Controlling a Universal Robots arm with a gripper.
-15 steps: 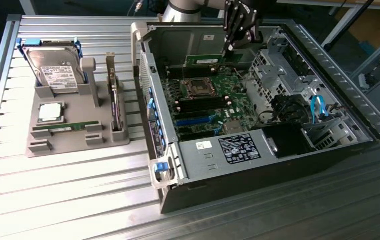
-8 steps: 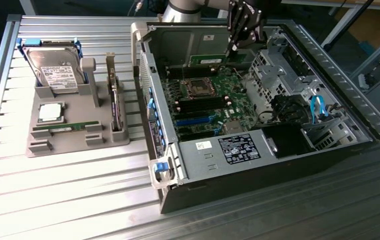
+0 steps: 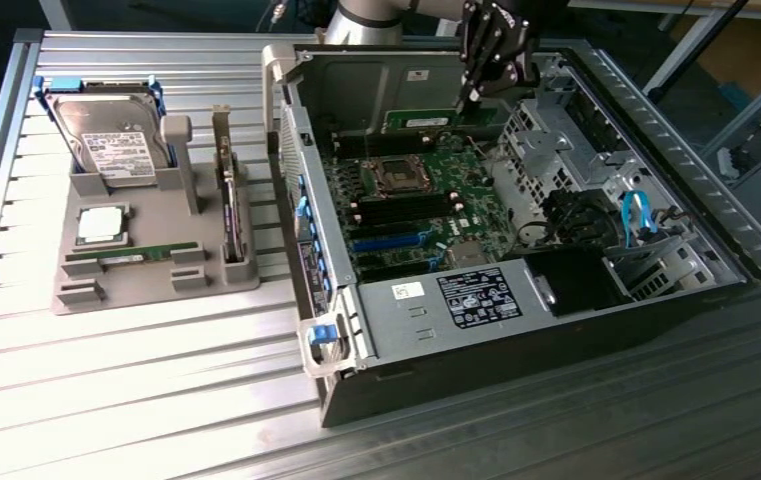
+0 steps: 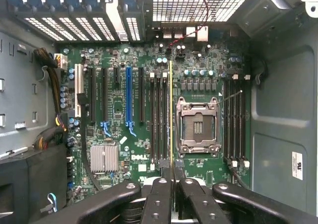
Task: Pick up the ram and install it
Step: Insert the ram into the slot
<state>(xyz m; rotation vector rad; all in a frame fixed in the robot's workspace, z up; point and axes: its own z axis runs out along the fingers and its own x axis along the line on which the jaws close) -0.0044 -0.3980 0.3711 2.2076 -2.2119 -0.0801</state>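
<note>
A slatted metal table (image 3: 113, 400) holds an open computer case (image 3: 394, 330) lying on its side, with a grey parts holder (image 3: 153, 290) beside it on the exterior view's left. In the holder's nearest slot a spare green memory stick (image 3: 133, 257) lies on its long edge. Behind it sits a square silver processor chip (image 3: 100, 223), and furthest back a boxy hard drive (image 3: 113, 140) with a white label leans upright.

Inside the case, a silver box with a black sticker (image 3: 487, 298) is closest. Beyond it spreads the green motherboard (image 3: 447, 200), with black memory slots (image 3: 400, 207) and then the empty processor socket (image 3: 398, 177). At the far end the black gripper (image 3: 467, 98) reaches down into the case, closed on the ram (image 3: 423, 120) — a green stick with a white label, held level above the board's far part.

From the wrist camera, the two black fingers (image 4: 160, 194) are closest, pinched together on the ram (image 4: 171, 110), seen edge-on as a thin yellow-green line. It lies parallel with the long black slots (image 4: 159, 119) — between them and the open socket (image 4: 198, 127). It does not touch the board (image 4: 144, 144).
</note>
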